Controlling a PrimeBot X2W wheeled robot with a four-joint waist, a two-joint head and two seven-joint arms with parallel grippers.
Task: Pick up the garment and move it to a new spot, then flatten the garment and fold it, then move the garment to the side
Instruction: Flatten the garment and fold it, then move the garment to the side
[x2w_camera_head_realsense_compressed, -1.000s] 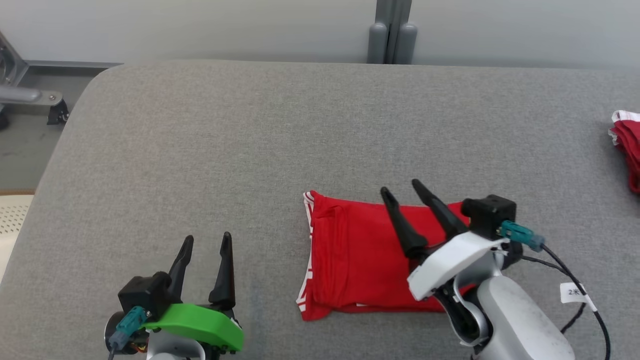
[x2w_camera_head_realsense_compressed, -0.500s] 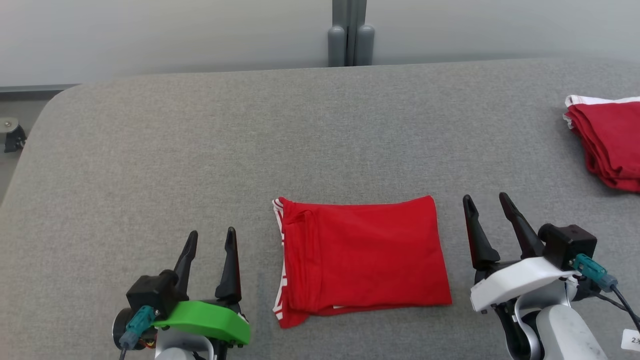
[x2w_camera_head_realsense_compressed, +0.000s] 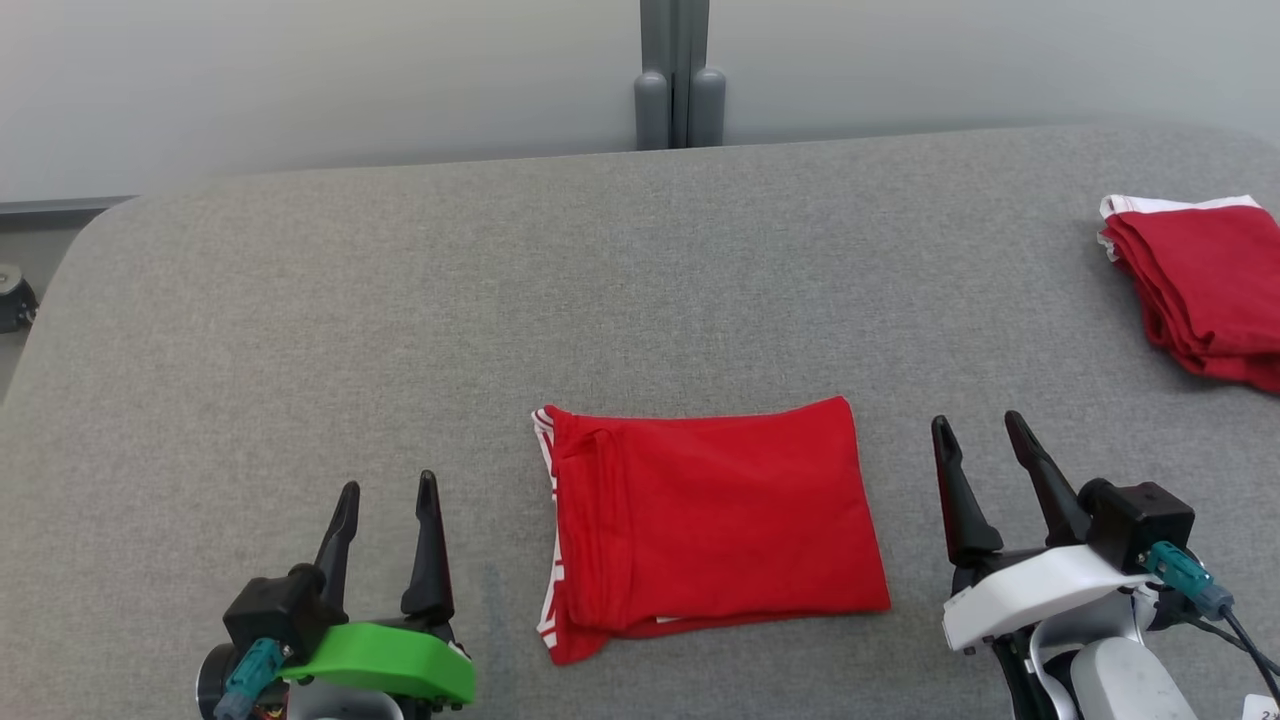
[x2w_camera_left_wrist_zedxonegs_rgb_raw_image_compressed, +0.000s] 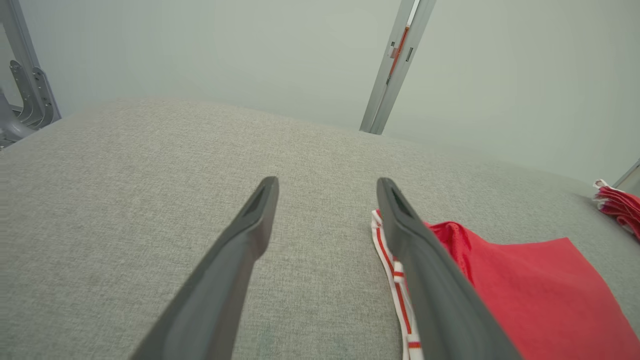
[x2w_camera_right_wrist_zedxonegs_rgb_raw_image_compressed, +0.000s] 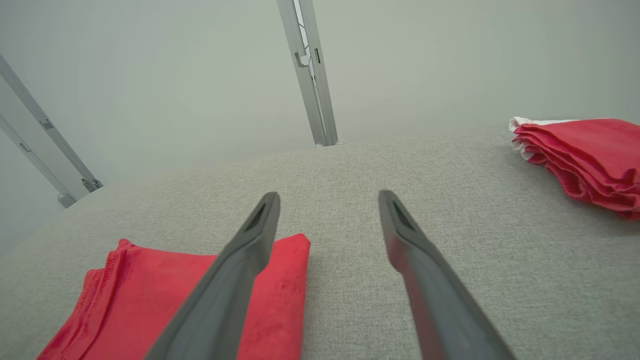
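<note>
Grey padded table (x2w_camera_head_realsense_compressed: 300, 300) bears a folded red garment (x2w_camera_head_realsense_compressed: 710, 520) between left hand (x2w_camera_head_realsense_compressed: 389, 481) and right hand (x2w_camera_head_realsense_compressed: 974, 417), both spread wide, empty.

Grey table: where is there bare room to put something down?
The table is bare on its left half and far side beyond the folded garment, and in the strip between it and the red stack. Crowded: the near edge, where left gripper and right gripper flank the garment.

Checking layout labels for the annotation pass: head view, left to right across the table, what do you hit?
left gripper, open → folded red garment → right gripper, open → stack of red garments, farther back at the right edge
</note>
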